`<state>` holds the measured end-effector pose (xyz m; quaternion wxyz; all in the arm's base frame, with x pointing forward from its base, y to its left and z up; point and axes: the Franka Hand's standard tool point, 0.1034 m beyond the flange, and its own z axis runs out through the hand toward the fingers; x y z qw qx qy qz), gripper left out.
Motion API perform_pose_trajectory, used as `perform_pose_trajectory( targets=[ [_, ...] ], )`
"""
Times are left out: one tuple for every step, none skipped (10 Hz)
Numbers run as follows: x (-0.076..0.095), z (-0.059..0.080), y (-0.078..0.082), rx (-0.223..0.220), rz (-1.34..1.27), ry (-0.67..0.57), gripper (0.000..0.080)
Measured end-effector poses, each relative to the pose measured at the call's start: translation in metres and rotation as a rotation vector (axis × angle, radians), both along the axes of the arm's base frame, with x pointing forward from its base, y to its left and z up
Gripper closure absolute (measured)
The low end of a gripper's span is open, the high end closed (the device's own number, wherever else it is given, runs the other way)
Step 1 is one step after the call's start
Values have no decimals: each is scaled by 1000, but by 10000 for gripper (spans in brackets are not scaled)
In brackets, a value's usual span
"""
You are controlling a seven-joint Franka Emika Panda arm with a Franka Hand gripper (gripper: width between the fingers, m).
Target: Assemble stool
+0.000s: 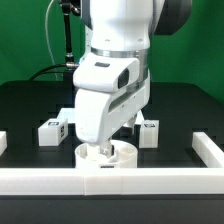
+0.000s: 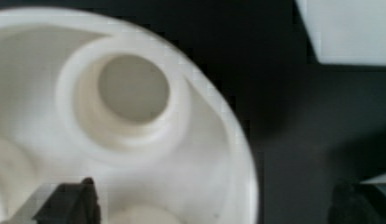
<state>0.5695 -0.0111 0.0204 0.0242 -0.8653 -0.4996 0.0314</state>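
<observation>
Black tabletop (image 1: 30,100) fills the exterior view. The white arm (image 1: 112,60) stands centre frame and hides much of the work under it. A white border rail (image 1: 60,181) runs across the bottom of the frame and up the right edge.

- Seat disc (image 1: 107,156): lower centre, flat on the tabletop, just inside the rail and right under the wrist. In the wrist view it fills most of the picture, with one round socket (image 2: 129,90) showing clearly.
- Two legs lie behind the disc: the left leg (image 1: 50,130) at mid-left and the right leg (image 1: 149,131) at mid-right. Both are near the arm's body.
- Fingers (image 2: 69,202): one dark tip shows over the disc's white face. The other is faint against the dark ground, but you can tell the gap is wide, and that nothing is held.

Risks, as I judge them:
- If the tip is over the face and not the rim, a further descent could press on the disc and not close around it. That would tip it or shove it into the rail.
- A grip on the curved rim may slip and turn the disc.
- The arm blocks your outside view, so you would notice a skewed approach late.
- A swing of the wrist could knock either leg.
</observation>
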Motion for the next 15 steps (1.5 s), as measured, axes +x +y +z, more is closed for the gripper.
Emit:
perform_pose_trajectory(
  targets=[
    [0,-2,0,0,-2,0,150],
    [1,-2,1,1,-3,-6,150],
    [0,-3,1,1,-3,-6,150],
    [0,-3,1,1,-3,-6,150],
    [0,-3,1,1,-3,-6,269],
    [0,-3,1,1,-3,-6,269],
    [0,-3,1,1,-3,-6,404],
    [0,-3,1,1,-3,-6,586],
    [0,-3,1,1,-3,-6,716],
    [0,-3,1,1,-3,-6,716],
    [0,-2,1,1,-3,-7,772],
    [0,-2,1,1,-3,-7,772],
    [0,-2,1,1,-3,-7,772],
    [0,-2,1,1,-3,-7,772],
    [0,-2,1,1,-3,-7,772]
  ],
)
